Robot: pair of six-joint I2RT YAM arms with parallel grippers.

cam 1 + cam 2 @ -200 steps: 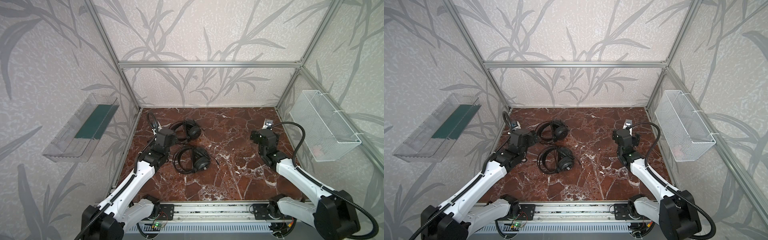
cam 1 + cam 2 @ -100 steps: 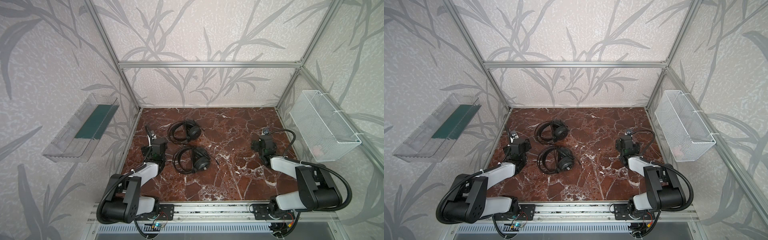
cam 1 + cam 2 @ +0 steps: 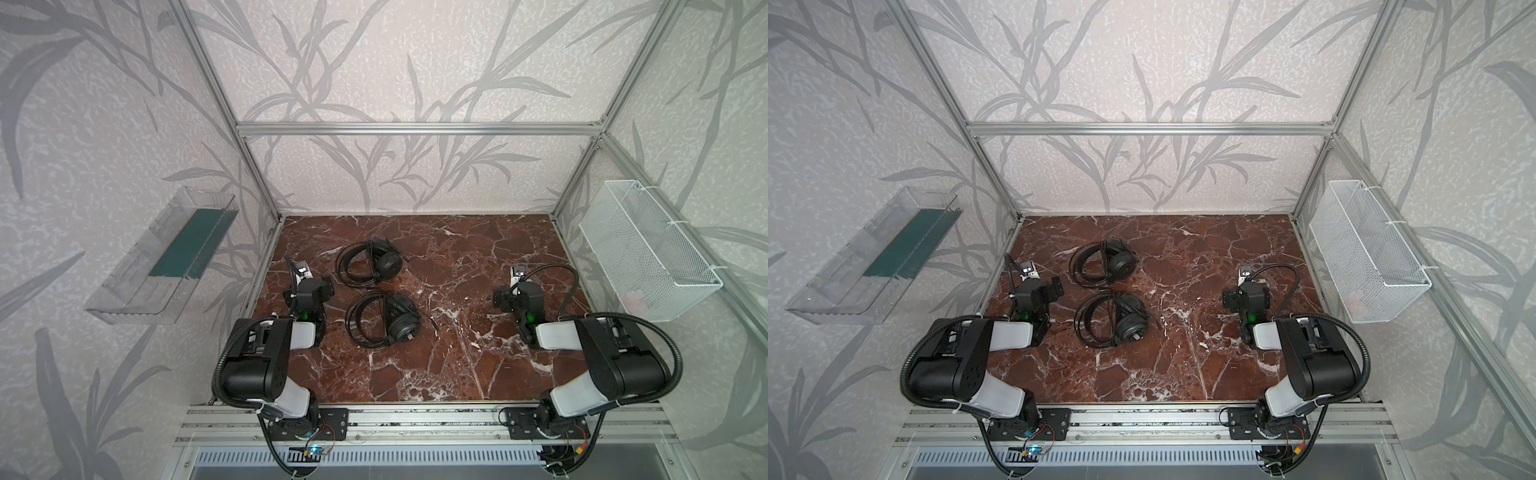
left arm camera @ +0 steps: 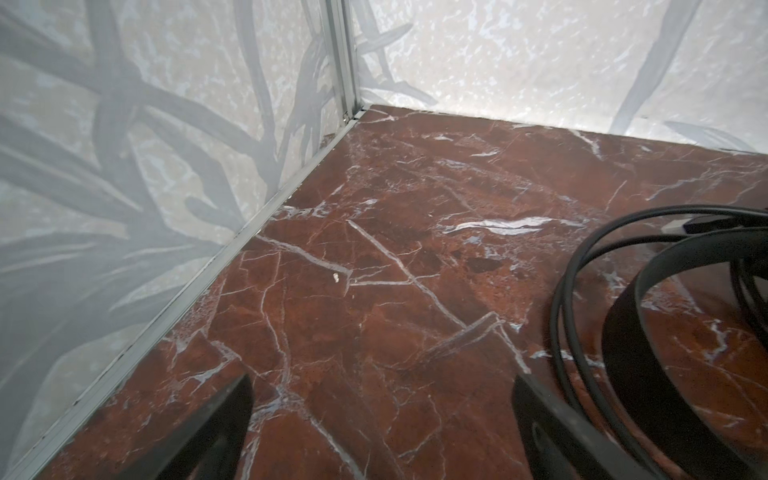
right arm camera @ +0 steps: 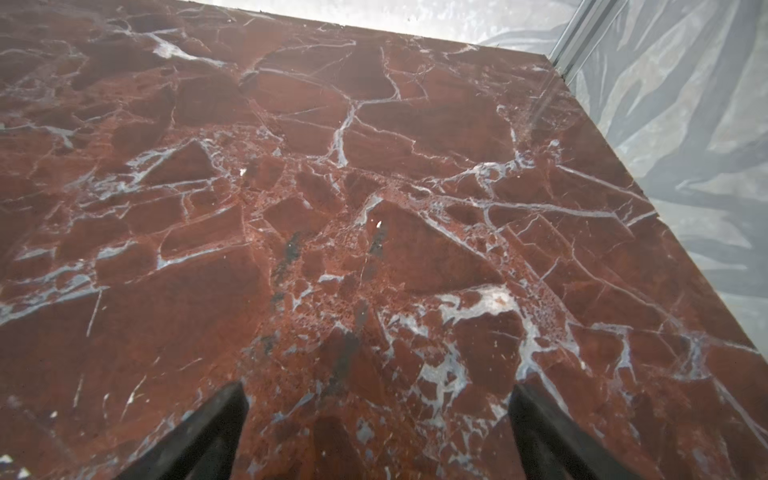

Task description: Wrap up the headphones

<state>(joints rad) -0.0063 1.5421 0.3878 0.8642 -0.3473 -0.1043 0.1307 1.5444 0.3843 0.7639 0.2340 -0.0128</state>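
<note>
Two black headphones lie on the red marble table (image 3: 457,257), left of its middle, each with its cable coiled beside the earcups. The far headphones (image 3: 370,264) (image 3: 1102,264) sit just behind the near headphones (image 3: 384,318) (image 3: 1111,318). My left gripper (image 3: 309,290) (image 4: 382,386) hovers low to their left, open and empty. In the left wrist view a black band and cable loops (image 4: 621,332) lie just beside one finger. My right gripper (image 3: 517,296) (image 5: 378,390) is open over bare marble at the right, far from both headsets.
A clear plastic tray (image 3: 166,257) hangs on the left wall and a white mesh basket (image 3: 648,249) on the right wall. The left wall's metal base rail (image 4: 232,245) runs close to my left gripper. Both arm bases sit on the front rail (image 3: 415,419).
Both arms have folded back toward the front rail, drawing the grippers slightly nearer and lower. Jaws stayed open. The headphones have not moved.
</note>
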